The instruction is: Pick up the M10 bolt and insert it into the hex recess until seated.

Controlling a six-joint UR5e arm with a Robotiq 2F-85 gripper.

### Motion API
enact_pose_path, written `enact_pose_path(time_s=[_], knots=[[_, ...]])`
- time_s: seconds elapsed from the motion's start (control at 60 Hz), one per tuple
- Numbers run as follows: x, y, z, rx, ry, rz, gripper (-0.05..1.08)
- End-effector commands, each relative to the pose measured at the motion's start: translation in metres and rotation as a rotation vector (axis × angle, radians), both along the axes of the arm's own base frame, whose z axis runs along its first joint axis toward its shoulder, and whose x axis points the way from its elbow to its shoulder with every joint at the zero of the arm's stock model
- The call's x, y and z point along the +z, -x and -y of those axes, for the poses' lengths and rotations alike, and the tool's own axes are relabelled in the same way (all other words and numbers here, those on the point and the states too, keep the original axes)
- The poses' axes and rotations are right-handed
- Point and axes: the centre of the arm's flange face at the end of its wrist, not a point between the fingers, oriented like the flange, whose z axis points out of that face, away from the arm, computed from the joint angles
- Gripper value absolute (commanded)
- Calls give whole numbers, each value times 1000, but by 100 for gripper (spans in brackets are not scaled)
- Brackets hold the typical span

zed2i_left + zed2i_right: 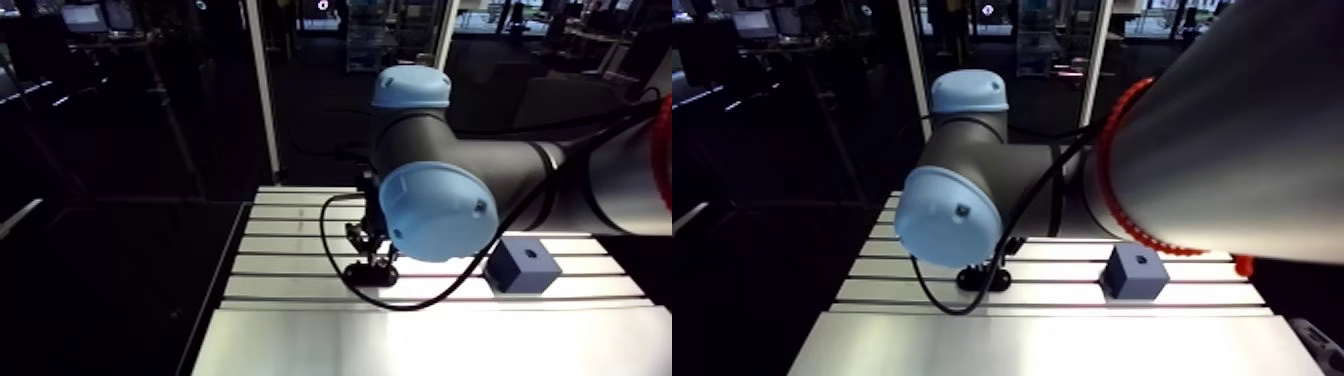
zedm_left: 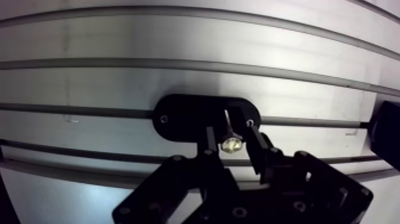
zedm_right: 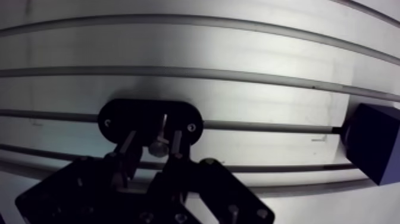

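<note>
Bolt (image 2: 230,143) is at the black oval holder (image 2: 184,116), its bright head nearest the gripper and its thin shank running away from it. I cannot tell whether it lies flat or stands.

Gripper (image 2: 230,128) is low over the holder with its fingers (image 2: 209,138) apart, one on each side of the bolt, a sliver of gap on both.

Blue block (image 1: 523,263) sits well apart on the slotted table (image 2: 178,36). The hole in its top is too small for me to read its shape.

Arm joint (image 1: 432,210) hides most of the gripper in the arm view.
</note>
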Motion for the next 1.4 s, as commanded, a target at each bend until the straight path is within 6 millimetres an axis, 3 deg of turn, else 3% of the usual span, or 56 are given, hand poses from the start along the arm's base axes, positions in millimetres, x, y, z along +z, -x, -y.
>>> enact_pose_path(time_s=[0.017, 0.633, 0.733, 1.117, 1.4], knots=[[0, 1, 0, 0, 0, 0, 61], [-1, 0, 0, 28, 0, 4, 63], [0, 1, 0, 28, 0, 3, 68], [-1, 0, 0, 28, -2, 7, 69], [2, 2, -1, 26, 0, 4, 78]])
